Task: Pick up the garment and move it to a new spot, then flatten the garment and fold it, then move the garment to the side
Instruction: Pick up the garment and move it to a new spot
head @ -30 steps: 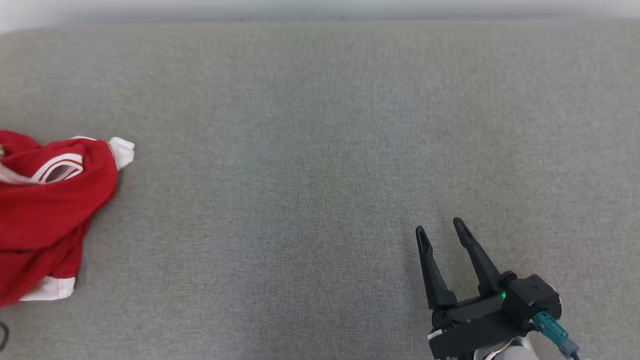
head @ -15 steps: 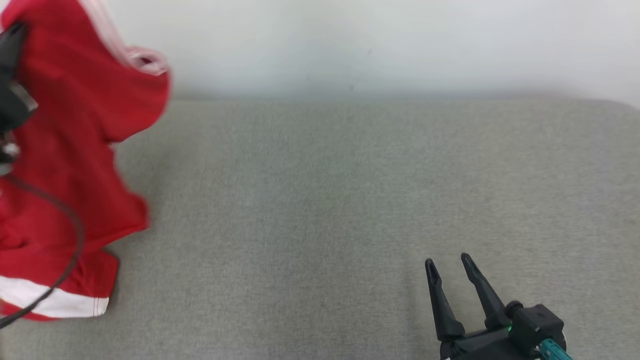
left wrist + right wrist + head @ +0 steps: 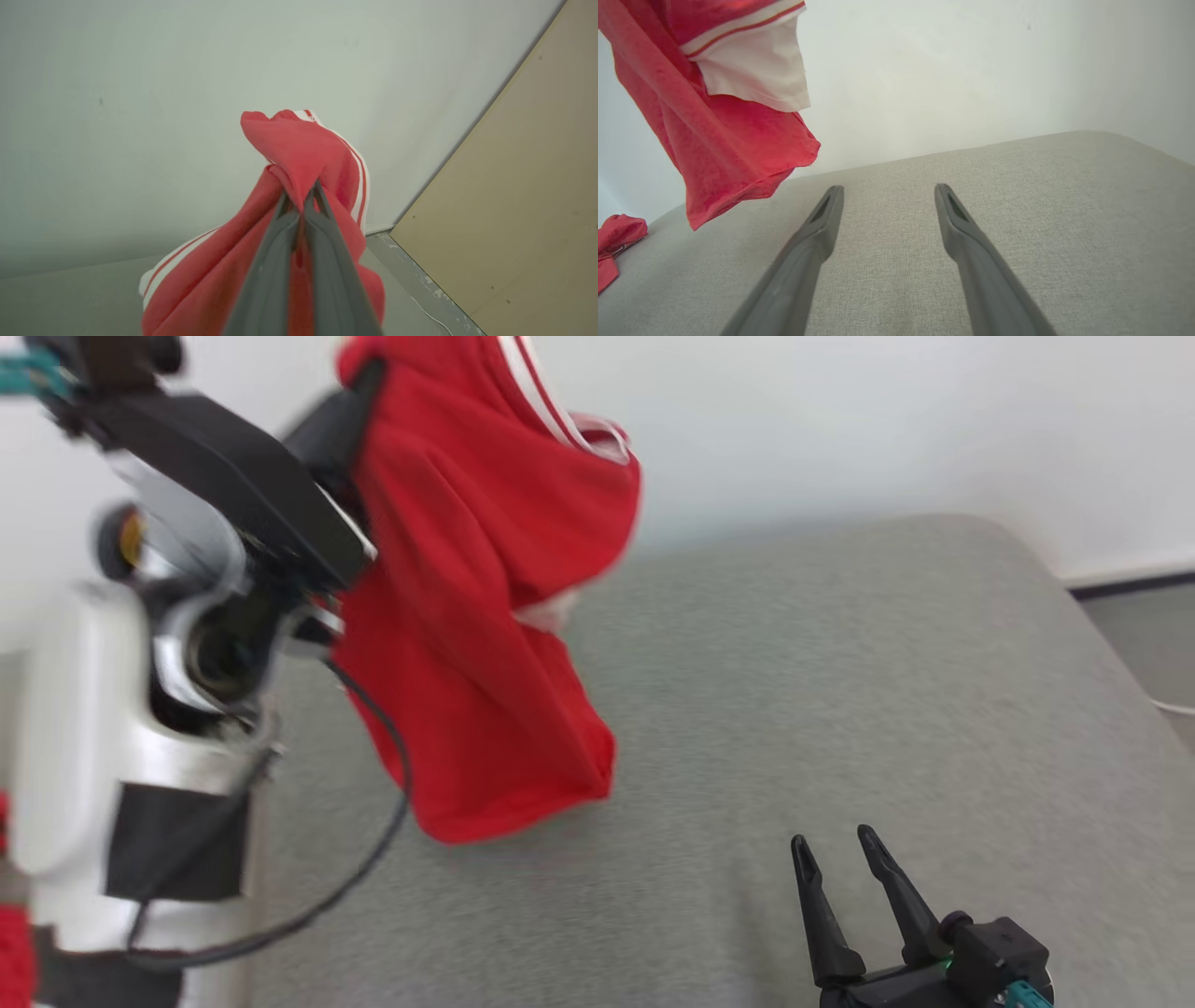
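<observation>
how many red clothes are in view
2. One garment hangs from the shut left gripper above the grey surface; a second red bundle lies on it at far left, partly cut off.

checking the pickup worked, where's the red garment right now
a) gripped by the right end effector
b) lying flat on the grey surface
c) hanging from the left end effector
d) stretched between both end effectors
c: the left end effector is shut on a bunched part of the red garment, which hangs down from it, while the right end effector sits open and empty over the grey surface.
</observation>
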Robot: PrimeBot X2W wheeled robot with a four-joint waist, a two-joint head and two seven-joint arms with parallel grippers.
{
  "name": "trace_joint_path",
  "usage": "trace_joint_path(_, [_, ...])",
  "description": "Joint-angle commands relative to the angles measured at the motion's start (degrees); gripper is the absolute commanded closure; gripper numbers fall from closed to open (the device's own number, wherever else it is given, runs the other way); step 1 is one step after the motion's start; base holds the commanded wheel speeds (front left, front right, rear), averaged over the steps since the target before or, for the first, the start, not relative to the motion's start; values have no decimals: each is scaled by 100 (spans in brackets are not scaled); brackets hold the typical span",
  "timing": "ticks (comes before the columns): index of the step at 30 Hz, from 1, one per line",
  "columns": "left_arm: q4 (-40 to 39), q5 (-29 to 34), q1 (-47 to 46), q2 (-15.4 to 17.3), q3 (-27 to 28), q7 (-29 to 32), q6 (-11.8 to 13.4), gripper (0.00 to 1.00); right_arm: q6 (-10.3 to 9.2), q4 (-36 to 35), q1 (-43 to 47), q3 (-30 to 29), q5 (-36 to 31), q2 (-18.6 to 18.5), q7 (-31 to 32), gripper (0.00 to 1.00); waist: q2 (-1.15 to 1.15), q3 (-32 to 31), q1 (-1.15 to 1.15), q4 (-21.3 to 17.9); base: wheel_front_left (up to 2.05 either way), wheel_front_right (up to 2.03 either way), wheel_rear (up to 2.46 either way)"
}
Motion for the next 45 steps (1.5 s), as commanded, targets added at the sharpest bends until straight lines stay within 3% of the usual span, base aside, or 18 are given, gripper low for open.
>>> trace_joint_path(1, [50, -8, 149, -87, -23, -129, -46, 100, -12, 10, 24, -18, -2, -6, -3, 0, 1, 74, 1, -646, 0, 0, 0])
trace_joint_path(6, [592, 118, 921, -385, -341, -748, -100, 100, -12, -29, -65, -24, -7, -4, -4, 0, 1, 336, 1, -1172, 0, 0, 0])
trace_joint_path(10, [1259, 253, 1510, -478, -665, -1253, -97, 100, -12, -43, -115, -36, 38, -4, -3, 0, 1, 440, 1, -1314, 0, 0, 0])
trace_joint_path(11, [1421, 297, 1651, -497, -784, -1390, -104, 77, -12, -48, -113, -41, 49, -4, -3, 0, 1, 452, 1, -1320, 0, 0, 0])
trace_joint_path(12, [1594, 347, 1784, -516, -903, -1522, -123, 0, -12, -53, -110, -47, 57, -4, -3, 0, 1, 459, 1, -1318, 0, 0, 0])
trace_joint_path(16, [1980, 252, 2122, -534, -1297, -2099, -210, 0, -12, -43, -73, -97, 69, -3, -3, 0, 1, 411, 1, -1181, 0, 0, 0])
trace_joint_path(21, [1695, -147, 2563, -539, -1561, -3343, -323, 0, -12, -52, -38, -313, -12, -5, -3, 0, 1, 244, 1, -844, 0, 0, 0])
trace_joint_path(23, [1494, -318, 2821, -538, -1547, -3810, -403, 0, -12, -39, 11, -412, -70, -3, -3, 0, 1, 159, 1, -669, 0, 0, 0])
trace_joint_path(28, [1114, -2, 3493, -312, -1327, -4813, -431, 0, -12, -23, 165, -719, -235, -6, -3, 0, 1, -36, 1, -172, 0, 0, 0])
trace_joint_path(33, [601, 716, 4165, -140, -809, -5037, -180, 0, -12, -26, 324, -975, -432, -8, -3, 0, 1, -183, 1, 284, 0, 0, 0])
trace_joint_path(37, [24, 1782, 4806, -109, -358, -5040, -93, 0, -12, 11, 446, -1051, -620, -6, -4, 0, 1, -290, 1, 533, 0, 0, 0])
trace_joint_path(45, [-55, 2703, 5811, -296, 224, -5043, -255, 0, -12, 150, 659, -1131, -699, -6, -4, 0, 1, -448, 1, 715, 0, 0, 0])
